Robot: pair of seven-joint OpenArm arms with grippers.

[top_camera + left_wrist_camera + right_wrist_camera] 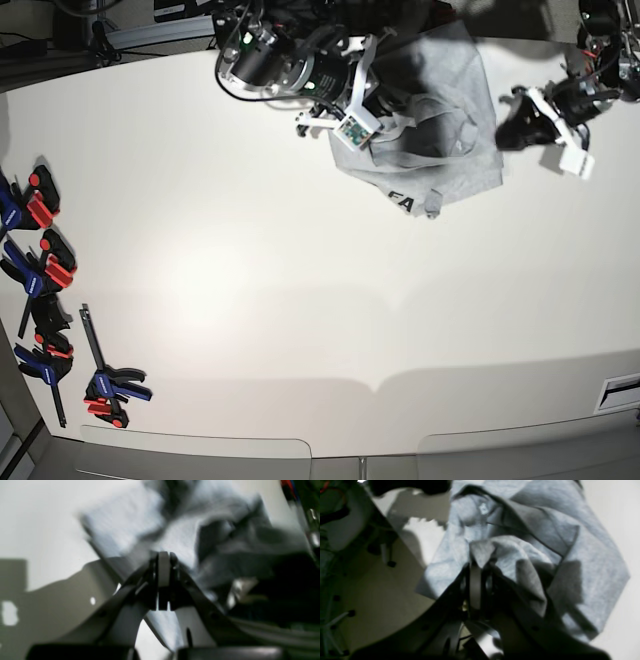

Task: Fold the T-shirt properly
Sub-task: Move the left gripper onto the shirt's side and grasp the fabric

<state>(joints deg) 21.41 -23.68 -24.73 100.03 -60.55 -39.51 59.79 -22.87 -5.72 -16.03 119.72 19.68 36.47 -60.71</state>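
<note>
The light grey T-shirt (pixel 440 150) lies bunched at the back of the white table (pixel 300 300), black lettering (pixel 400 203) showing at its near edge. My right gripper (pixel 378 108) is over the shirt's left side. In the right wrist view it (pixel 480 560) is shut on a raised fold of the T-shirt (pixel 582 542), with the dark neck trim (pixel 510 507) just beyond. My left gripper (pixel 512 125) is at the shirt's right edge. The left wrist view is blurred, showing it (pixel 163 555) shut with the T-shirt (pixel 125 522) passing under it.
Several red, blue and black clamps (pixel 40 270) lie along the table's left edge, and one more clamp (pixel 110 385) sits near the front left corner. Cables and arm bases crowd the back edge behind the shirt.
</note>
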